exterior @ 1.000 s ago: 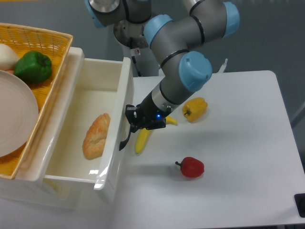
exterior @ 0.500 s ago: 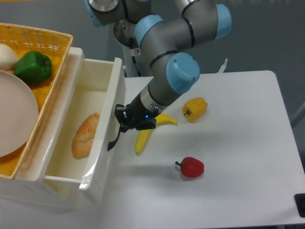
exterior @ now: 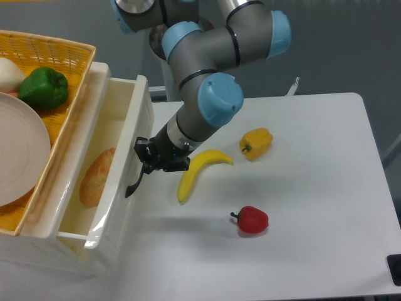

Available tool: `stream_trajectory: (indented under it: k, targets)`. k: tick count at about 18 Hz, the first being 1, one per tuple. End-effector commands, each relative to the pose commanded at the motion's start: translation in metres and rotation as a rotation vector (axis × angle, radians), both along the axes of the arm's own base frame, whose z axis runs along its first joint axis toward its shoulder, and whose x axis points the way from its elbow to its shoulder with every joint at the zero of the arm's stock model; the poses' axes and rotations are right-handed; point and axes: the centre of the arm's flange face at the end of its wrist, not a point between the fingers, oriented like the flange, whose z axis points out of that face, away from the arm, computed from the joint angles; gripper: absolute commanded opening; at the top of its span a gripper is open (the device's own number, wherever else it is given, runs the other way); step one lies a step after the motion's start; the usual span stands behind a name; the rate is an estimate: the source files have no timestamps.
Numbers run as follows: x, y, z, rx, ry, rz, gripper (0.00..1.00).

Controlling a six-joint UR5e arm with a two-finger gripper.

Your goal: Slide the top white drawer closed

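The top white drawer (exterior: 119,175) stands partly open at the left, glossy and deep, with a bread roll (exterior: 95,177) lying inside. A curved black handle (exterior: 133,184) sticks out from its front panel. My gripper (exterior: 150,160) presses against that front panel just above the handle. The fingers look shut, with nothing between them. The arm (exterior: 203,100) reaches down from the back to the drawer front.
A yellow wicker basket (exterior: 59,53) on the cabinet top holds a green pepper (exterior: 42,88), a white plate (exterior: 19,150) and a white ball. A banana (exterior: 194,172), a yellow pepper (exterior: 255,143) and a red pepper (exterior: 252,219) lie on the white table.
The gripper has moved left with the drawer front. The drawer has slid further into the cabinet, and the bread roll went with it.
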Motion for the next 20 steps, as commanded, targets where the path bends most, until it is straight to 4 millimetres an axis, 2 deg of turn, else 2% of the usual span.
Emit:
stream_trajectory:
  k: [12, 20]
  targets:
    - [0.042, 0.020, 0.001, -0.024, -0.003, -0.036, 0.03]
    - [0.044, 0.021, 0.003, -0.020, 0.000, -0.039, 0.03]
